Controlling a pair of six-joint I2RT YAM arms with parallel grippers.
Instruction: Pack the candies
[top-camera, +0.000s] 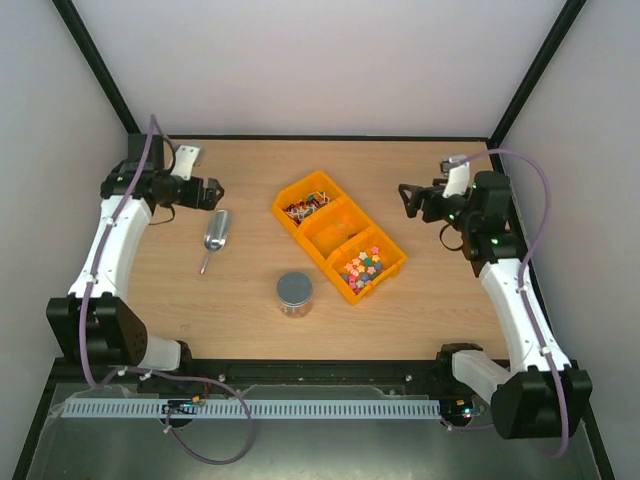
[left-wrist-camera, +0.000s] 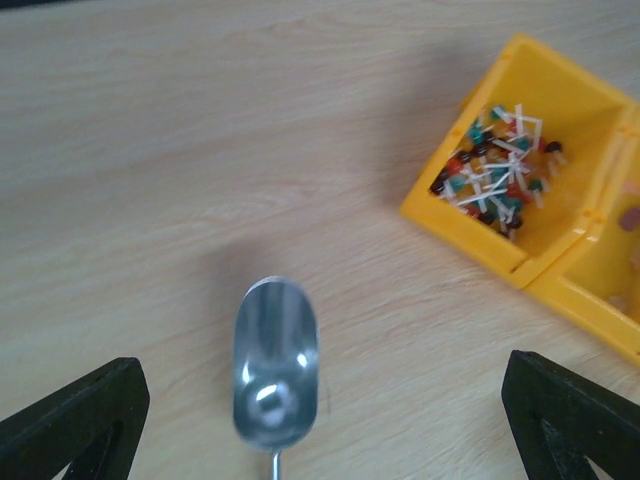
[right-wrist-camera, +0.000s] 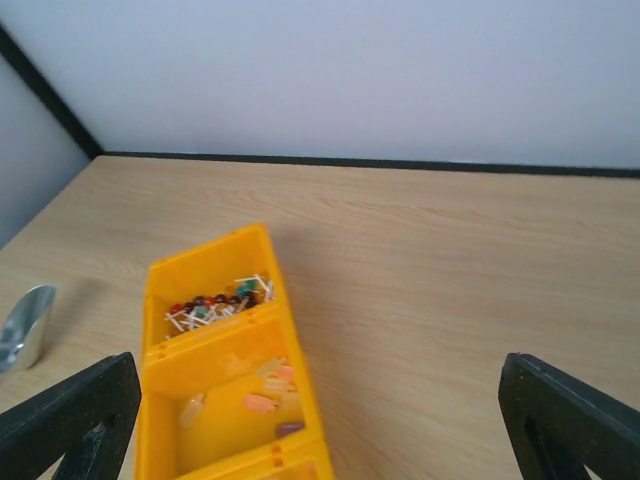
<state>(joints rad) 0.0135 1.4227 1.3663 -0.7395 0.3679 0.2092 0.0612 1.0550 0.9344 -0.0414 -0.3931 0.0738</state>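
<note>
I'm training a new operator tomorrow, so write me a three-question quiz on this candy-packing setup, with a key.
1. True or false: the left pincer and the right pincer both stand open and hold nothing.
2. Multiple choice: which compartment of the yellow bin holds the candies? A) the far one B) the middle one C) the near one
3. Short answer: in the top view, what stands just left of the bin's near end?

Key: 1 true; 2 A; 3 the grey-lidded container.
</note>
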